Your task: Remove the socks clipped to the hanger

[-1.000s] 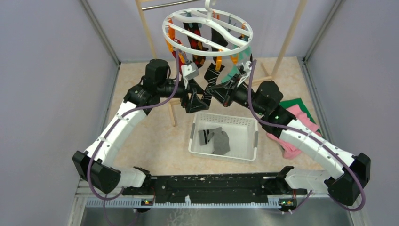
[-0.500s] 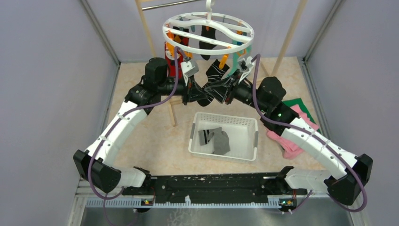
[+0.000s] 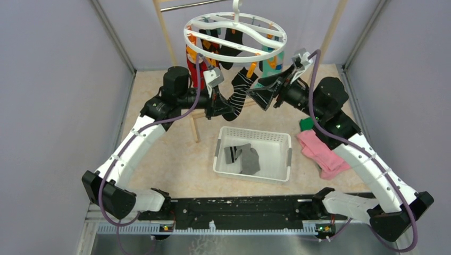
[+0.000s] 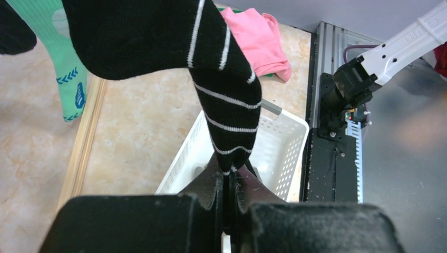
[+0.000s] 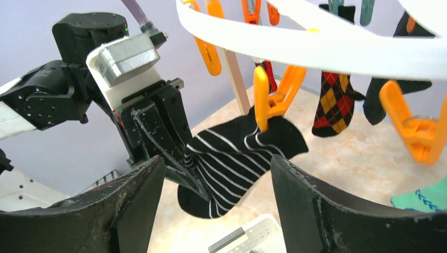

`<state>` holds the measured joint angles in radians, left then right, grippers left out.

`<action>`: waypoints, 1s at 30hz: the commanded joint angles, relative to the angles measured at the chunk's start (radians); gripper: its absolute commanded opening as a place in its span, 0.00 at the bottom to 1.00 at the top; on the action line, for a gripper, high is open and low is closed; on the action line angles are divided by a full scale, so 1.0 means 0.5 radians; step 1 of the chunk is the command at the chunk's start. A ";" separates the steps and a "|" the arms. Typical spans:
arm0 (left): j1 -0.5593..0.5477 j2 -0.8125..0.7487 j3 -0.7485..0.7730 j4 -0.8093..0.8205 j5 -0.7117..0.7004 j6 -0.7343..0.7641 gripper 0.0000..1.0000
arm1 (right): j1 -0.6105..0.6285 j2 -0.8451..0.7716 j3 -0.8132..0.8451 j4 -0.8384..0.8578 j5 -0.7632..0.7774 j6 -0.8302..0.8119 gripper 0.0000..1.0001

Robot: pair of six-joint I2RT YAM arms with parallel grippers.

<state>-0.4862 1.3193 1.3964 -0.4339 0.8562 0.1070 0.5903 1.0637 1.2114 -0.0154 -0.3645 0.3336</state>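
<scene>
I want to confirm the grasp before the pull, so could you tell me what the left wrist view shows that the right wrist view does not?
Only the left wrist view shows the pink cloth. Only the right wrist view shows the orange clip pinching the sock's upper end, the hanger, the argyle sock, and the right fingers spread open. Both show the striped sock, the left fingers shut on its lower end, and a teal sock.
</scene>
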 commanded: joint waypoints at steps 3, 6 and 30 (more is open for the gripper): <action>0.003 -0.078 0.008 0.053 0.086 -0.059 0.00 | -0.056 0.184 0.213 0.163 -0.119 0.057 0.74; 0.005 -0.086 0.002 0.045 0.097 -0.070 0.00 | -0.085 0.274 0.256 0.300 -0.152 0.140 0.74; 0.003 -0.147 -0.034 -0.016 0.157 -0.064 0.00 | -0.142 0.424 0.299 0.655 -0.207 0.320 0.45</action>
<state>-0.4862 1.2778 1.3899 -0.4496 0.9085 0.0776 0.5251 1.2911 1.3415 0.2199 -0.4480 0.4736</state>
